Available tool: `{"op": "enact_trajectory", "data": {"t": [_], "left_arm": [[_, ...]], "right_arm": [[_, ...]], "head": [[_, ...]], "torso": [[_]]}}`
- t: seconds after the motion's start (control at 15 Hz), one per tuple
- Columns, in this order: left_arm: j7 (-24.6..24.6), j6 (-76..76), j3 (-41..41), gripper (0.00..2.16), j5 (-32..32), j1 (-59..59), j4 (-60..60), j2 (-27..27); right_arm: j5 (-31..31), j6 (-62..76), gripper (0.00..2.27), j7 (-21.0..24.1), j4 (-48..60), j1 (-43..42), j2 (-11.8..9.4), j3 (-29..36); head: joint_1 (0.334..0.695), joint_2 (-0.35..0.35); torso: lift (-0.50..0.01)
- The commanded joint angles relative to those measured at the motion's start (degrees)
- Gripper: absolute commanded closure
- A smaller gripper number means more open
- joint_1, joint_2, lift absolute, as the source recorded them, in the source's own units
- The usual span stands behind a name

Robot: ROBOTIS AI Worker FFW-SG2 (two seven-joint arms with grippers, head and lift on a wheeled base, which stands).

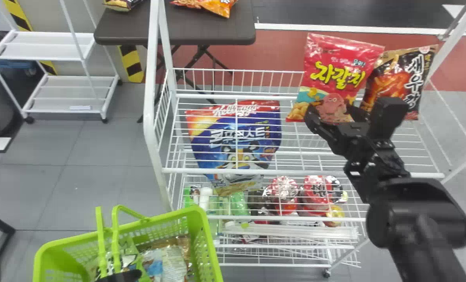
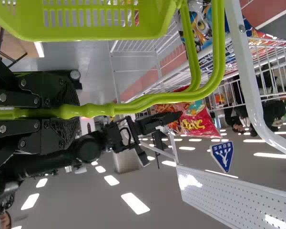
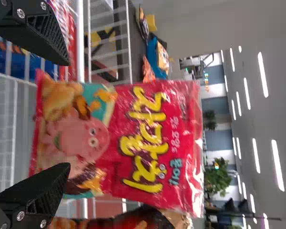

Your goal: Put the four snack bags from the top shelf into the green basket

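Observation:
At the top shelf (image 1: 233,172), my right gripper (image 1: 330,113) is spread open at the lower part of the red snack bag (image 1: 334,74). In the right wrist view my right gripper (image 3: 69,115) has one finger to each side of the upright red bag (image 3: 119,143). A dark orange-and-black snack bag (image 1: 401,78) stands right beside it. My left gripper (image 1: 119,276) is at the handles of the green basket (image 1: 207,243); in the left wrist view my left gripper (image 2: 78,112) is shut on the green handles (image 2: 148,99). Packaged snacks (image 1: 166,262) lie inside the basket.
A blue cereal bag (image 1: 236,145) shows through the top shelf's wires. Cups (image 1: 283,194) and bottles (image 1: 238,203) stand lower down. White posts (image 1: 150,78) bound the rack; a dark table (image 1: 217,31) is behind it, a white cart (image 1: 68,94) at the left.

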State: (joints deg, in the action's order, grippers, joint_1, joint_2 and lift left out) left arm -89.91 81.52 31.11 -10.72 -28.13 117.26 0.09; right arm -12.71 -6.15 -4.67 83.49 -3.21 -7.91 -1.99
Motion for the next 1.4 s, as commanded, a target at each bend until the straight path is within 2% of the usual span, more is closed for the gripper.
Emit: {"op": "enact_trajectory", "data": {"t": [0.0,0.13,0.2,0.27,0.33,0.4,0.53,0.87,1.0,1.33], "left_arm": [[-0.66,0.00,0.00,1.89,0.00,-0.09,-0.01,-0.24],[-0.66,0.00,0.00,1.89,0.00,-0.17,-0.36,-0.24],[-0.66,0.00,0.00,1.89,0.00,-0.17,-0.45,-0.24],[-0.66,0.00,0.00,1.89,0.00,-0.26,-0.54,-0.24],[-0.66,-0.18,0.00,1.89,0.00,-0.26,-0.62,-0.24],[-0.66,0.00,0.00,1.89,0.00,-0.26,-0.62,-0.24],[-0.66,0.00,0.00,1.89,0.00,-0.35,-0.62,-0.24],[-0.66,0.00,0.09,1.89,0.00,-0.35,-0.71,-0.24],[-0.66,0.00,0.09,1.89,0.00,-0.35,-0.71,-0.24],[-0.66,0.00,0.18,1.89,0.08,-0.09,-0.71,-0.24]], "right_arm": [[1.10,2.49,0.10,0.54,-7.12,-5.31,0.35,-1.08],[3.21,2.32,0.41,2.38,-9.84,-7.60,1.58,-1.08],[3.57,1.79,0.68,2.38,-10.19,-7.95,1.58,-1.08],[3.74,1.09,1.15,2.38,-10.19,-7.95,1.58,-1.08],[3.83,0.91,1.74,2.38,-9.93,-7.51,1.58,-1.26],[3.74,1.09,2.13,2.73,-9.31,-7.07,1.93,-1.26],[3.83,2.49,2.25,2.91,-7.03,-5.40,2.02,-1.35],[3.30,2.85,2.25,1.94,3.52,2.16,1.93,-0.29],[2.86,1.79,2.25,0.98,10.55,7.34,1.76,0.59],[-4.87,0.03,2.25,-4.56,32.70,26.68,1.49,1.82]], "head": [[0.695,-0.062],[0.695,-0.064],[0.695,-0.065],[0.695,-0.063],[0.695,-0.061],[0.695,-0.060],[0.695,-0.058],[0.695,-0.049],[0.695,-0.046],[0.695,-0.029]], "torso": [[0.000],[0.000],[0.000],[0.000],[0.000],[0.000],[0.000],[0.000],[0.000],[0.000]]}}
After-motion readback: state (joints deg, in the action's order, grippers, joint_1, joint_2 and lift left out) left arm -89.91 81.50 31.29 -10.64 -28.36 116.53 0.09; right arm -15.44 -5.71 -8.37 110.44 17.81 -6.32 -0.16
